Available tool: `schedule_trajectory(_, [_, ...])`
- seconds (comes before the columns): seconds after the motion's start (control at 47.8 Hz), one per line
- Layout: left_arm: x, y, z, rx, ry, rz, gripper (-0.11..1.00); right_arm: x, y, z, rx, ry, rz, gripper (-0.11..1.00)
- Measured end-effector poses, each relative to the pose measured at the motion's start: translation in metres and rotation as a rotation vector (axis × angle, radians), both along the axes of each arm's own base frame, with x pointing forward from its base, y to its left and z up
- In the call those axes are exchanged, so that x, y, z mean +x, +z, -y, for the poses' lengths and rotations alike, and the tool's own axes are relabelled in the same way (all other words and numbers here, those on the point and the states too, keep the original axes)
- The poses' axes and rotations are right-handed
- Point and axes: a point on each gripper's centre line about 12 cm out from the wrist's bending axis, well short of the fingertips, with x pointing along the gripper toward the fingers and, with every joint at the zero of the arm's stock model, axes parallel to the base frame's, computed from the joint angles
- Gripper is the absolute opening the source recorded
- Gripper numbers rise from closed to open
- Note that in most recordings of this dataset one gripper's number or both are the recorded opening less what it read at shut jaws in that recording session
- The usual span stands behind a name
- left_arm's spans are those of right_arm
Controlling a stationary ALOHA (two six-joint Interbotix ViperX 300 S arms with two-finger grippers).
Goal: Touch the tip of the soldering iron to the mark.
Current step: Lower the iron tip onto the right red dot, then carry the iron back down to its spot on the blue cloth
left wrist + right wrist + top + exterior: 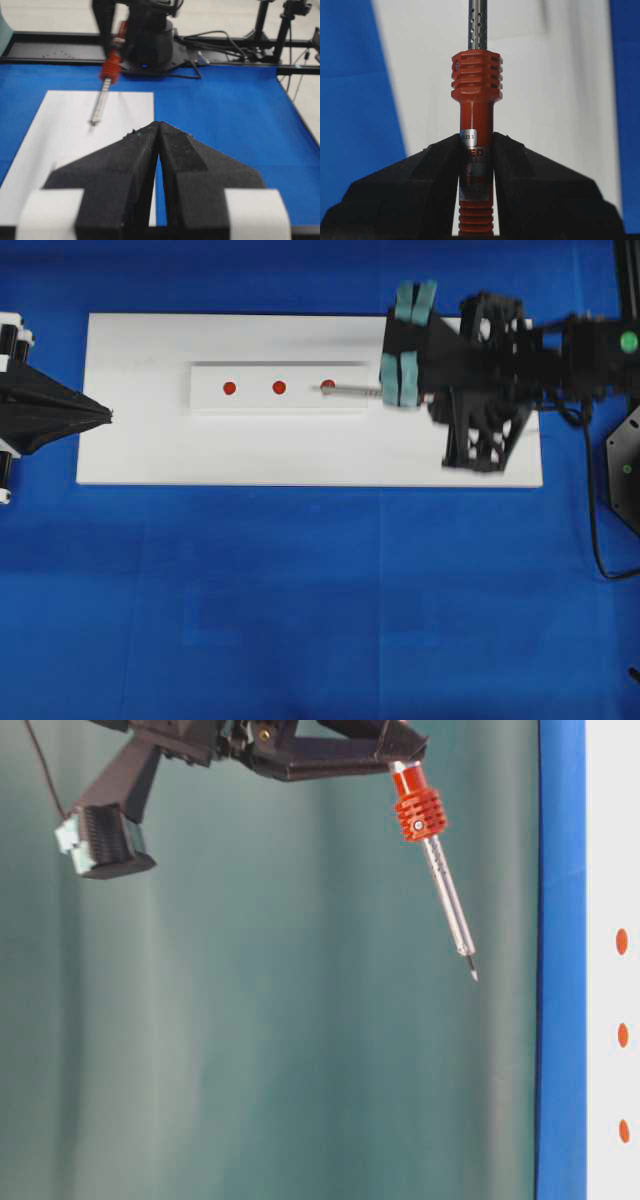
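The left hand point(105, 416), a black wedge-fingered gripper, sits at the left edge of the white rectangular board point(150, 455) on the blue-covered counter point(300, 590), its two fingers pressed together on nothing; it plays no part and is best left there. Moving right, a smaller raised white strip point(210, 400) carries three round red marks in a row: the left mark point(229, 388), the middle mark point(279, 387) and the right mark point(328, 385). The right hand point(400, 375) is clamped on the red-orange ribbed handle of the slim soldering iron point(476, 100), whose perforated silver shaft runs to a dark pointed tip point(472, 972).

From overhead the tip lies over or just beside the right mark, but the table-level view shows it in the air, tilted and apparently clear of the board (so no contact yet, I judge). Done well, the step means a slow, straight descent with the grip unchanged, trimming sideways drift until the point meets red, then stopping at first touch rather than pressing.
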Motion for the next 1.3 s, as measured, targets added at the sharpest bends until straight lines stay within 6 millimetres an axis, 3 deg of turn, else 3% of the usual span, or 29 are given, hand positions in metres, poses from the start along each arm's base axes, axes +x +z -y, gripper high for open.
schedule_trajectory(0.377, [0.000,0.001,0.000,0.000,0.000,0.002,0.02,-0.004,0.000,-0.082,0.091,0.023,0.049,0.07])
schedule_trajectory(0.586, [0.000,0.000,0.000,0.000,0.000,0.002,0.02,-0.010,0.000,-0.110,0.107,0.045,0.058,0.07])
schedule_trajectory(1.005, [0.000,0.000,0.000,0.000,0.000,0.002,0.02,0.001,-0.007,-0.114,0.072,0.077,0.090,0.07])
schedule_trajectory(1.298, [0.000,0.000,0.000,0.000,0.000,0.002,0.02,0.047,-0.015,-0.119,0.073,0.073,0.137,0.07])
